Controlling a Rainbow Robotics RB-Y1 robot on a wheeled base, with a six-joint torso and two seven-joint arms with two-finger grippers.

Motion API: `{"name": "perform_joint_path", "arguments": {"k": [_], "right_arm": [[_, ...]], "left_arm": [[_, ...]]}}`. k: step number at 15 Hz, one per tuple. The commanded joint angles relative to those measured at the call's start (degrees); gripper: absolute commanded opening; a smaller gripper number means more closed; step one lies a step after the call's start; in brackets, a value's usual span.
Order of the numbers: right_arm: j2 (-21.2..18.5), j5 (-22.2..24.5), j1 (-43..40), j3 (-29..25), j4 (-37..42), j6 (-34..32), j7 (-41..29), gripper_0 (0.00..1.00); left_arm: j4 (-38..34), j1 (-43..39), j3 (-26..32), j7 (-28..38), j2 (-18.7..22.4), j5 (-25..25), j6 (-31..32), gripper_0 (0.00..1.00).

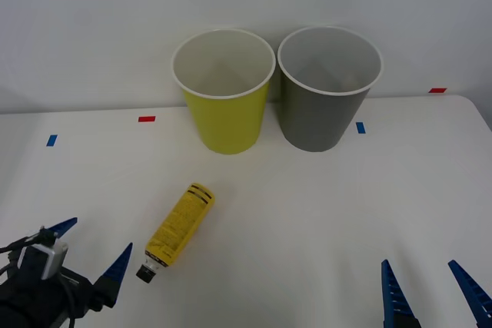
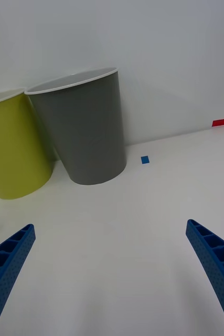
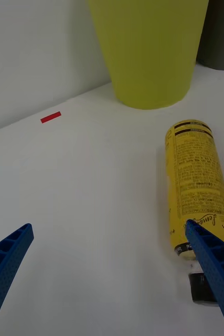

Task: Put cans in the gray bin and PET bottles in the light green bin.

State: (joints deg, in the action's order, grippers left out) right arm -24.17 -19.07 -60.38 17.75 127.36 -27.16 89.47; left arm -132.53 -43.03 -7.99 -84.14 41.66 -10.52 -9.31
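Fingers (image 1: pixel 119 265) of the left gripper (image 1: pixel 90 247) spread wide apart at the near left of the white table (image 1: pixel 323 197), holding nothing; one blue ribbed tip just beside the black cap (image 1: pixel 144 273) of the PET bottle (image 1: pixel 180 224); bottle lying on its side between that gripper and the bins, cap end toward the robot, black-striped base end pointing at the light green bin (image 1: pixel 224 90); seen from the left wrist, yellow label with black print facing up, one finger crossing in front of the cap end. Right gripper (image 1: pixel 434 291) raised well above the table at the near right edge, fingers likewise parted and empty, well apart from the bottle. Light green bin and gray bin (image 1: pixel 328 87) upright side by side at the far side of the table against the pale wall, green to the left, gray to the right, rims close together. Small red (image 1: pixel 146 119) and blue tape marks (image 1: pixel 360 127) dotted on the tabletop near the bins.
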Motion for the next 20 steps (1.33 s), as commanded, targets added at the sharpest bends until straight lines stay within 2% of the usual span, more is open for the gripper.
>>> {"name": "perform_joint_path", "arguments": {"k": [1,5,8,14,17,20], "right_arm": [[0.0,0.0,0.0,0.0,0.0,0.0,0.0,1.0],[0.0,0.0,0.0,0.0,0.0,0.0,0.0,1.0],[0.0,0.0,0.0,0.0,0.0,0.0,0.0,1.0],[0.0,0.0,0.0,0.0,0.0,0.0,0.0,1.0],[0.0,0.0,0.0,0.0,0.0,0.0,0.0,1.0],[0.0,0.0,0.0,0.0,0.0,0.0,0.0,1.0]], "left_arm": [[-5.6,7.4,0.3,1.1,1.9,-3.3,-16.7,1.0],[-10.6,14.6,0.5,0.7,5.9,-12.3,-32.9,1.0],[-12.6,20.8,0.6,-0.1,6.2,-17.1,-43.7,1.0],[-12.8,30.2,0.2,-1.5,6.6,-26.9,-55.4,1.0],[-12.8,35.4,-5.1,-1.0,6.9,-22.1,-59.6,1.0],[-12.8,39.3,-8.6,0.5,6.7,-21.4,-63.7,1.0]]}}
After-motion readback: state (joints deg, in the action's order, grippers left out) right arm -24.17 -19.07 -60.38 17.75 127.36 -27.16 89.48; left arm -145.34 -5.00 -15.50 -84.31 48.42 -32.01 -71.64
